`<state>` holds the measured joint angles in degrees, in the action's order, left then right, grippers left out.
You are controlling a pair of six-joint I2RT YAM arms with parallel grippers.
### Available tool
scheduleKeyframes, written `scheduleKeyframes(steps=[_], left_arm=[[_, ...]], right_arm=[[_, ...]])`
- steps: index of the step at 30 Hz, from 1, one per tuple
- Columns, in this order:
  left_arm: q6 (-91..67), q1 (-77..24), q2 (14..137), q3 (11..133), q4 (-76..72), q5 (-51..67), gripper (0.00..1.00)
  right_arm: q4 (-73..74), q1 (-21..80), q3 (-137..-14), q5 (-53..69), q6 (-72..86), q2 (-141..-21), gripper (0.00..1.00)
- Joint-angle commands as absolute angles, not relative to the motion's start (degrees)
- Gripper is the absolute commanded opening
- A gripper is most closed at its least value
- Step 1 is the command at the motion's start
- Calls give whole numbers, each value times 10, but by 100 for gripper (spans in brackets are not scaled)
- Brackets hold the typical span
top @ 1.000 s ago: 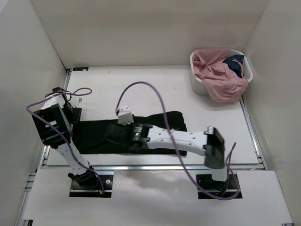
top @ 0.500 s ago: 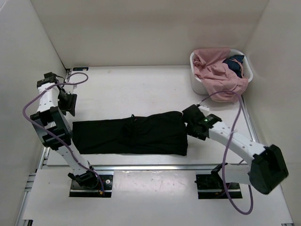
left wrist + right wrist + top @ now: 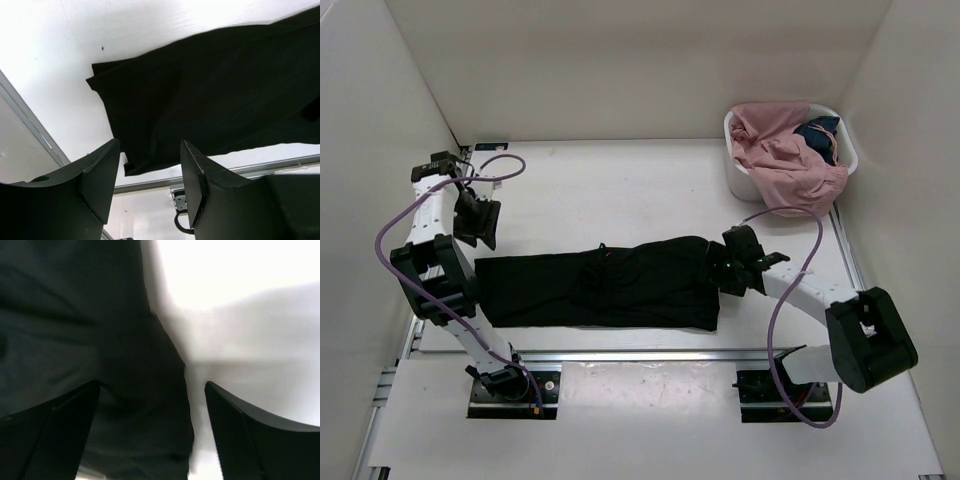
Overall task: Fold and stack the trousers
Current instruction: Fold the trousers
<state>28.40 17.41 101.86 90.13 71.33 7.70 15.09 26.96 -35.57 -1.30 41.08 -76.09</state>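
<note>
- Item: the trousers [image 3: 595,285]. They lie flat on the table [image 3: 620,190] as a long black band running left to right, near the front edge and between the two arms. The legs appear already doubled over each other.
- Step in hand, as judged: a lengthwise fold seems done. The shortening fold, end over end, is not yet made, and neither is the stacking.
- Left end effector [image 3: 480,222]: jaws parted with nothing between them, hanging above the band's left end and clear of the fabric.
- Right end effector [image 3: 728,268]: jaws spread wide and holding nothing, low over the band's right edge. Whether it touches the cloth cannot be told.
- Next move calls for: each end effector to come down on a corner of one end, pinch every layer together, then carry that end across to the other.
- Also present: a white basket [image 3: 740,182] at the far right corner, holding a pink cloth [image 3: 785,160] and a dark blue garment [image 3: 820,135], well apart from the trousers.
- Obstructions: none on the cloth. The purple cable [image 3: 772,300] looping beside the right arm may snag.
</note>
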Motion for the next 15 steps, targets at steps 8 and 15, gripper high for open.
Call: scheduleKeyframes(steps=[8, 15], left_arm=[[278, 177, 970, 846, 687, 55, 64], [278, 177, 976, 833, 681, 84, 64]], right_arm=[[58, 257, -354, 69, 402, -852, 5], [262, 151, -388, -33, 396, -680, 0]])
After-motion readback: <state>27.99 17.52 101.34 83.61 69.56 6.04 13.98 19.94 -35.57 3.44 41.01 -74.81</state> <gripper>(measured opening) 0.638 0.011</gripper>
